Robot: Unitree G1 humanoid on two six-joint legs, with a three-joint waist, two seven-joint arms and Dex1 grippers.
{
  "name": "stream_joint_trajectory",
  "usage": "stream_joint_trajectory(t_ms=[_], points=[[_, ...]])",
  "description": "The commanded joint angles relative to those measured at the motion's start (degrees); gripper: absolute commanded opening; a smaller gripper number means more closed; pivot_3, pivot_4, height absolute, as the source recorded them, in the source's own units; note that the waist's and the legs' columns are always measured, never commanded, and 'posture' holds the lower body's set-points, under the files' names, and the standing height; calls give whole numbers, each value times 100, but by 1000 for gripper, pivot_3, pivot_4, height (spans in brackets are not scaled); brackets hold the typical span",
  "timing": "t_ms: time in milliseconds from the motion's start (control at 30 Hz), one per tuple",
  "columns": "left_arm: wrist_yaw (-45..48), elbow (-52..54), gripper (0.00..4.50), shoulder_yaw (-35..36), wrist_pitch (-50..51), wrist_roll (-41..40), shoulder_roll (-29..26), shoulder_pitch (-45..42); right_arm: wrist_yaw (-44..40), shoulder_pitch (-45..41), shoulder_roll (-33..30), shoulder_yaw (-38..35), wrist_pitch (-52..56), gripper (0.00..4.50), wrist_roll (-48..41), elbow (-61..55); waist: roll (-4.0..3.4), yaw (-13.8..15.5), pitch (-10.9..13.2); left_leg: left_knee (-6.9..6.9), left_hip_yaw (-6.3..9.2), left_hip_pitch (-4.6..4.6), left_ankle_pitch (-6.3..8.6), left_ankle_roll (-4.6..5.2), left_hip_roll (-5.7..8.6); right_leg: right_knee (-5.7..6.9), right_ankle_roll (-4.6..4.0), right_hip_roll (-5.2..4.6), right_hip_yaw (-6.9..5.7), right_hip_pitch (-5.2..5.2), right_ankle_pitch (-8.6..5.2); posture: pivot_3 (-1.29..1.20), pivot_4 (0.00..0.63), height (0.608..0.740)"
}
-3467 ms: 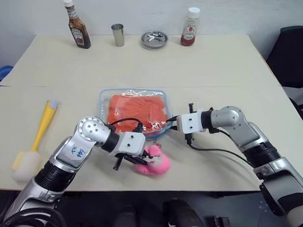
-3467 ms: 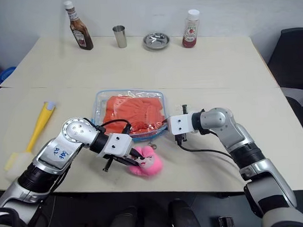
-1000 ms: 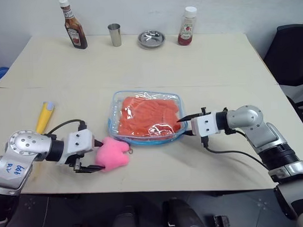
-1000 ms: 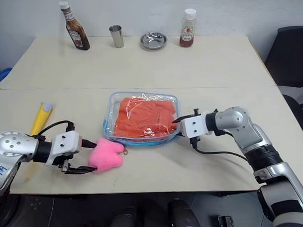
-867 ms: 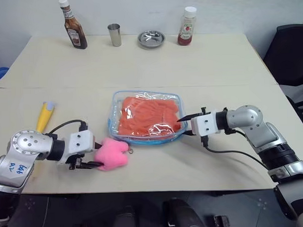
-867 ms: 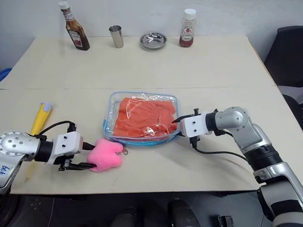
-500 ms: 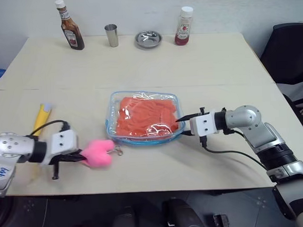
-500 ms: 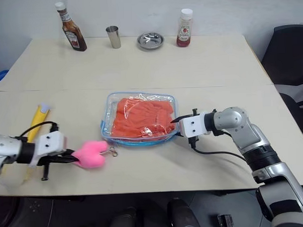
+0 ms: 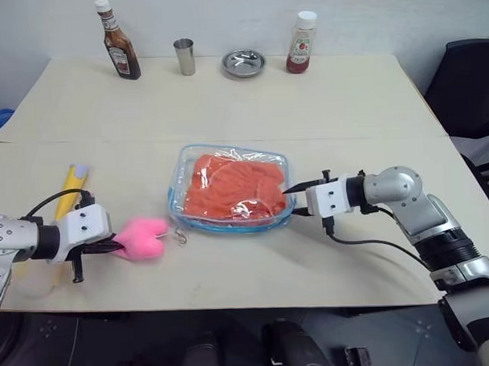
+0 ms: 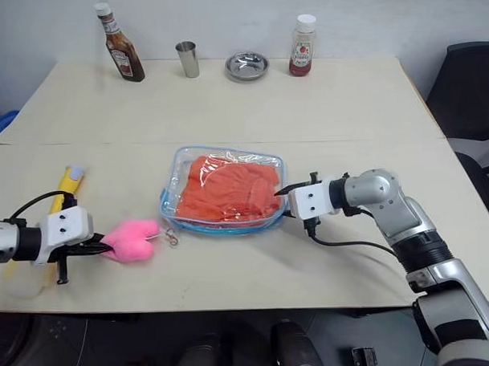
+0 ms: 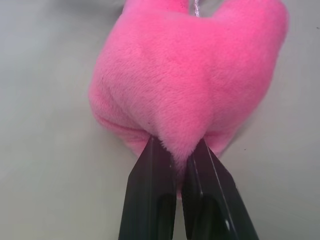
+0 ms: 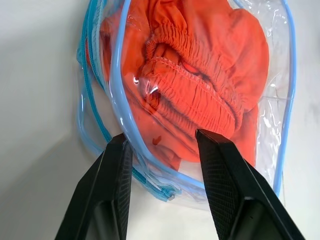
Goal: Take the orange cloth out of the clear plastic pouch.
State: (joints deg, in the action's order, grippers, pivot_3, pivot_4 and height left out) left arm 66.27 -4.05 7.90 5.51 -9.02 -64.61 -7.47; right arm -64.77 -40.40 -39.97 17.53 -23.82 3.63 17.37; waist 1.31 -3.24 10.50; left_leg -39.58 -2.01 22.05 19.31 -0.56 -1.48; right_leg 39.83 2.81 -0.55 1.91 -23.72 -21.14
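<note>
The left claw [image 11: 176,152] is pinched shut on the pink toy [image 9: 142,237], so drop it aside first, while the half-open right claw [image 12: 162,145] steadies the pouch [image 9: 178,179] holding the cloth [image 9: 233,187] mid-table [image 9: 322,108].

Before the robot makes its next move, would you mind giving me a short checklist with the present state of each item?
1. Pink plush toy hooked to the pouch's zipper: ok.
2. Left gripper shut on the toy: ok.
3. Right gripper open at the clear plastic pouch edge: ok.
4. Orange cloth out: not ok, inside.
5. Pouch opening unzipped: cannot tell.
</note>
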Motion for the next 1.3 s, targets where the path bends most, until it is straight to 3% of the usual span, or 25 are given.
stream_joint_trajectory(t_ms=[33, 133, 267, 567, 1033, 1267, 1300], points=[[-100, -391, 9, 121, -68, 147, -97, -82, -67, -94, -80, -104, -197, 2028, -18, -9, 0, 0, 0, 0, 0, 0, 0, 0, 0, 0, 0, 0, 0, 0, 0, 0, 150, 740], [-79, -549, 0, 150, -78, 105, -112, -181, -248, -71, -99, -136, -224, 1414, -185, -23, 0, -12, 0, 0, 0, 0, 0, 0, 0, 1, 0, 0, 0, 0, 0, 0, 150, 740], [-68, -601, 0, 136, -129, 109, -103, -205, -302, -66, -97, -163, -261, 38, -185, -13, 0, -18, 0, 0, 0, 0, 0, 0, -2, 4, 0, 2, -1, -2, 0, 0, 150, 740], [-70, -638, 0, 117, -145, 84, -57, -229, -386, 2, -132, -172, -332, 38, -198, -8, 0, -13, 0, 0, 0, 0, 0, -1, -1, 4, 0, 1, 0, -1, 0, 0, 150, 740], [-139, -2029, 0, 432, -859, 210, -646, -304, -689, 120, -805, -392, -868, 38, -551, 190, -1, -10, 1, 1, -4, 1, 0, 0, -2, 2, 0, 0, -1, -5, 0, 0, 150, 740], [-117, -1406, 0, 340, -465, -89, -270, -194, -453, 291, -694, -352, -677, 38, -554, -44, -1, 1, 1, 1, -4, 2, 0, 0, -2, 6, 0, -2, -2, -5, 0, 0, 150, 740], [-129, -1176, 291, 332, -223, -217, -154, -191, -411, 321, -666, -359, -535, 10, -583, -103, -1, 2, 1, 1, -5, 2, 0, 0, -2, 6, 0, -2, -1, -5, 0, 0, 150, 740]])
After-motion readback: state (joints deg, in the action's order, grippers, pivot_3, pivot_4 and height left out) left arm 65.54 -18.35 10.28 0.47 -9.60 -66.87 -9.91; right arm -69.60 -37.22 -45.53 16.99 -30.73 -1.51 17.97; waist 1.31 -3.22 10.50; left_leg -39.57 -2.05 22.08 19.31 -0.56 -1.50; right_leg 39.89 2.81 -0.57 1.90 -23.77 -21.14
